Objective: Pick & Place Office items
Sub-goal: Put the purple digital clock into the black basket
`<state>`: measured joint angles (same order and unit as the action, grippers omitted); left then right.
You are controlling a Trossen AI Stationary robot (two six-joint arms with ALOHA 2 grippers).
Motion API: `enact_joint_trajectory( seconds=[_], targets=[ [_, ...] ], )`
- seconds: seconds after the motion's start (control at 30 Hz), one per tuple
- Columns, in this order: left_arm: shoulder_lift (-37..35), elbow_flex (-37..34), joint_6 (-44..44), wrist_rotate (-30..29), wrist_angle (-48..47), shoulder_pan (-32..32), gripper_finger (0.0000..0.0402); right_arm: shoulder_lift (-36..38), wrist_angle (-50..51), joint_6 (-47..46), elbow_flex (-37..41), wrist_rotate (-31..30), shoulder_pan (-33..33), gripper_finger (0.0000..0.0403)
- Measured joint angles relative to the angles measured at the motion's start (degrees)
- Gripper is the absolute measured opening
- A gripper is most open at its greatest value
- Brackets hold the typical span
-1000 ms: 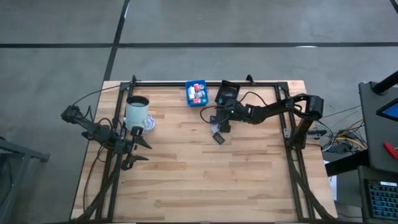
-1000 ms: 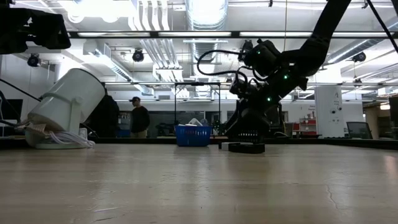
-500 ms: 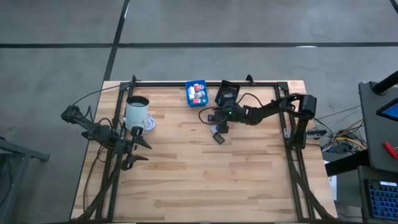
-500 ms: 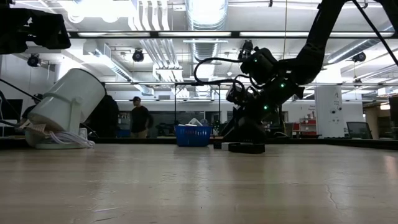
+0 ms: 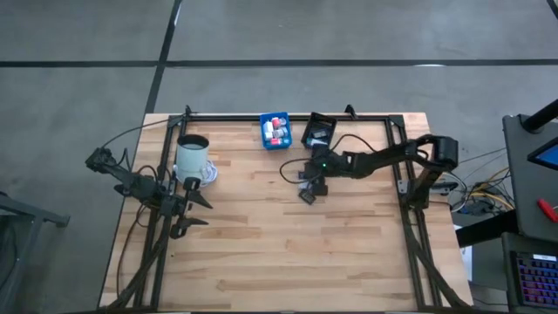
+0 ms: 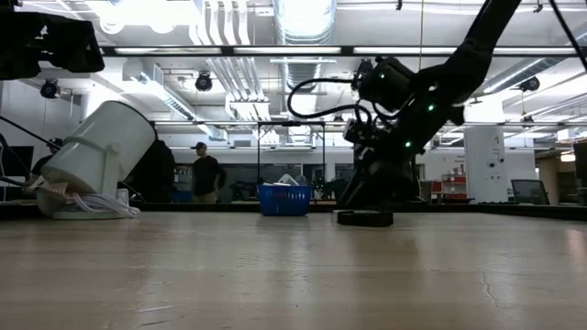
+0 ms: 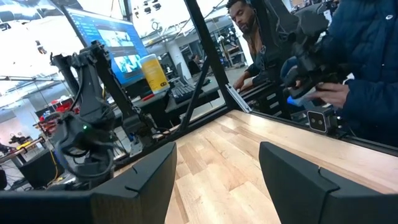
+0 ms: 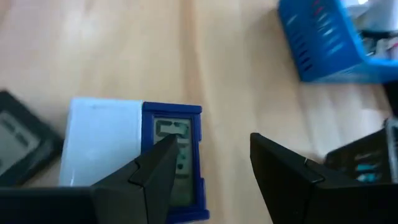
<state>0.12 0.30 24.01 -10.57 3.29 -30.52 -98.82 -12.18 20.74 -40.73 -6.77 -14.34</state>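
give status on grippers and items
Right gripper open over blue-white block, not gripping. Left gripper open, idle near white canister. Nothing blocking.

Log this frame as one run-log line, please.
right gripper: open, over blue-white block | left gripper: open, idle by white canister | blue bin: holds items

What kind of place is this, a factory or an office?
Probably a robotics lab or workshop: exposed ceiling ducts overhead, monitors on benches, and a wooden table inside a black frame carrying two arms.
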Motion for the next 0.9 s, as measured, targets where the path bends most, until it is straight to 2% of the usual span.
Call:
enact_joint_trajectory(
  seconds=[0.23, 0.57, 0.9],
  targets=[
    [0.0, 0.0, 0.0, 0.0, 0.03, 0.01, 0.0234, 5.15, 10.99, -6.04, 0.09, 2.69, 3.66, 0.0198],
    [0.0, 0.0, 0.0, 0.0, 0.0, 0.02, 0.0234, 5.3, 11.84, -8.77, 0.07, 2.8, 5.97, 0.0198],
    [0.02, 0.0, 0.0, 0.0, 0.03, 0.01, 0.0234, 14.32, 12.34, -5.57, -0.02, -5.86, 5.82, 0.0198]
  ],
)
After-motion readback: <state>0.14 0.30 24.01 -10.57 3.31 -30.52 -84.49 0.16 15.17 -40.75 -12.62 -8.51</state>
